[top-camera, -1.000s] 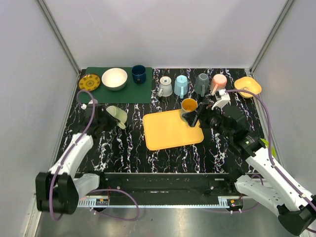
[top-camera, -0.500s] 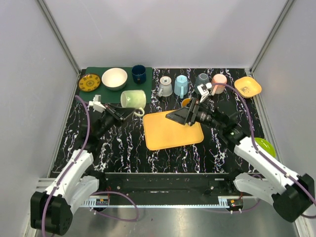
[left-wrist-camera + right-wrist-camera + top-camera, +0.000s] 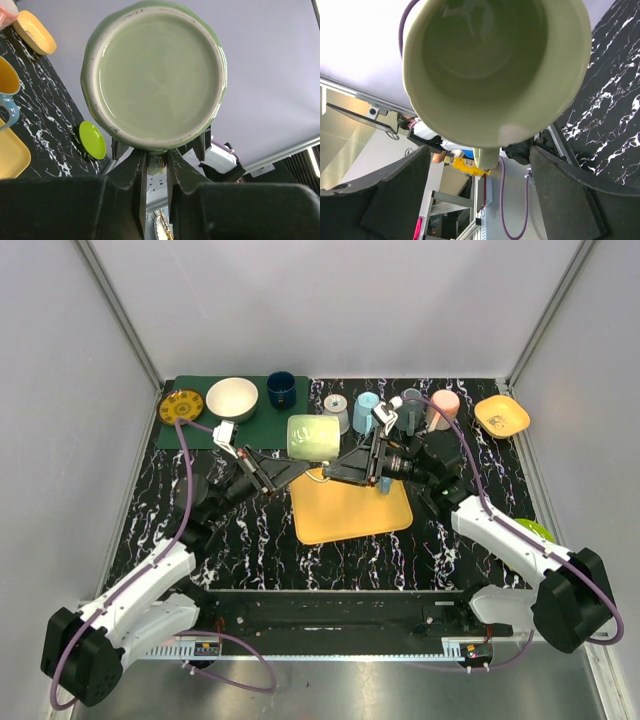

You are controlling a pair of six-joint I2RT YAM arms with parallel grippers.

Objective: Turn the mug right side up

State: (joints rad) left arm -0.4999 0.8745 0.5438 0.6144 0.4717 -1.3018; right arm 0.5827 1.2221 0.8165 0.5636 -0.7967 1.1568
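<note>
Pale-green glazed mug point(image 3: 313, 436): held clear of the table on its side, above the gap between the green mat point(image 3: 262, 420) and the orange tray point(image 3: 350, 508). Your left gripper point(image 3: 156, 162) is pinched on the mug's handle, and the mug's base faces the left wrist camera. Your right gripper point(image 3: 480, 155) stands spread wide. Its fingers point(image 3: 395, 200) flank the mug from below, the open mouth faces the right wrist camera, and you cannot tell whether the tips touch the wall.

Surroundings, overhead view: the two arms meet head-on over the tray's far edge.
- The right gripper hides most of a yellow mug point(image 3: 7, 85) with a blue handle, standing at the tray's far corner.
- Just behind runs a row of four: white mug point(image 3: 335, 412), light blue mug point(image 3: 366, 408), grey mug point(image 3: 410, 410) and pink mug point(image 3: 443, 408). An orange bowl point(image 3: 502, 415) ends the row on the right.
- On the mat sit a yellow plate point(image 3: 181, 406), a white bowl point(image 3: 232, 399) and a dark blue cup point(image 3: 281, 390).
- A lime-green plate point(image 3: 535, 530) lies half under the right arm.
</note>
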